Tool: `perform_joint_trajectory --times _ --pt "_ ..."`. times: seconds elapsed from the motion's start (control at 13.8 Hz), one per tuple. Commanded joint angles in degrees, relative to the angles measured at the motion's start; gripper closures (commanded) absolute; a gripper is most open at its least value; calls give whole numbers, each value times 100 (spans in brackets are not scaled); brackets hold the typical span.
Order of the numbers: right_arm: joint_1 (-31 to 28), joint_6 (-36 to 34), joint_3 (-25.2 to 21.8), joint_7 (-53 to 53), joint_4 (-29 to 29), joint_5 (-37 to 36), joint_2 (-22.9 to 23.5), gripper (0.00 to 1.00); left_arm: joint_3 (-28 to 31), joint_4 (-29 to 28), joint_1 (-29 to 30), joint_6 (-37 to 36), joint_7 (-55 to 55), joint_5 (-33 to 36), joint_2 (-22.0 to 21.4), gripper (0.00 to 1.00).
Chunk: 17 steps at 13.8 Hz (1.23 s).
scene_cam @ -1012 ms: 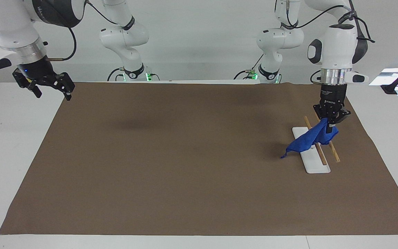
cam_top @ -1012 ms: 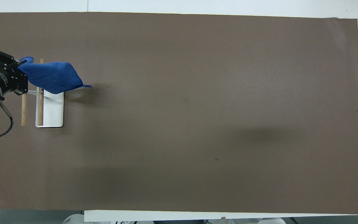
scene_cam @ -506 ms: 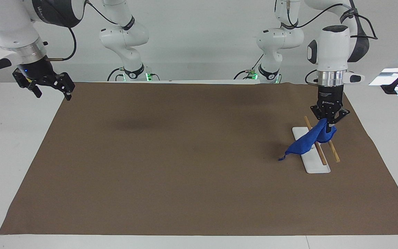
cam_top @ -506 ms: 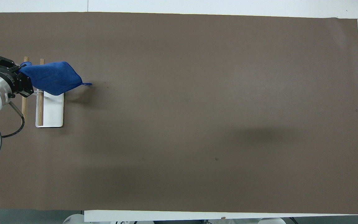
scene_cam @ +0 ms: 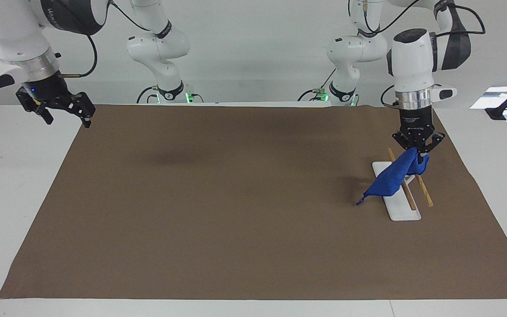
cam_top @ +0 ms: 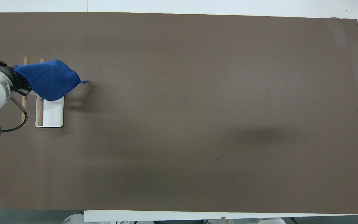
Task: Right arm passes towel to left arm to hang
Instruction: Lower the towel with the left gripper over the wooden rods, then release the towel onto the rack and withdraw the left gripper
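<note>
Left gripper clamped tight on one corner of the towel, pointing down at a slant over the rack at the left arm's end of the table. Towel draped off the fingertips across the two wooden rods, loop corner trailing toward the table's middle, rest of cloth over the white base plate. Right gripper spread wide, holding nothing, waiting over the white table edge at the right arm's end. Brown mat covering most of the tabletop; pale wall w/ cables near the arm bases. Overhead view: towel's flat shape seen, right gripper's tip just in shot at the right edge. Facing view: both grippers, grip on cloth.
</note>
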Motion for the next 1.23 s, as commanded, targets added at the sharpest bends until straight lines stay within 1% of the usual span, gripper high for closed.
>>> perform_joint_trajectory --times 0.0,0.07,0.29,0.51,0.72,0.87,1.08,1.16 --pt "50 -61 -49 -133 -32 88 -47 0 -27 89 285 -92 -512 146 207 100" --pt "50 -61 -49 -133 -32 88 -47 0 -10 54 337 -83 -521 146 207 100" --pt "50 -61 -49 -133 -32 88 -56 0 -9 44 784 57 -434 155 242 100" --pt "41 -61 -40 -133 -32 88 -56 0 -1 -78 1084 355 -48 164 233 100" --pt "50 -60 -14 -116 -23 88 -47 0 8 -280 1277 672 217 164 181 100" --pt "24 -70 -14 -133 -50 97 -56 0 8 -447 1278 918 234 164 180 98" --pt "59 -70 -5 -107 -172 97 -117 0 17 -622 1313 1348 234 164 294 98" --pt "50 -70 -5 -107 -181 97 -117 0 17 -632 1374 1463 243 172 425 96"
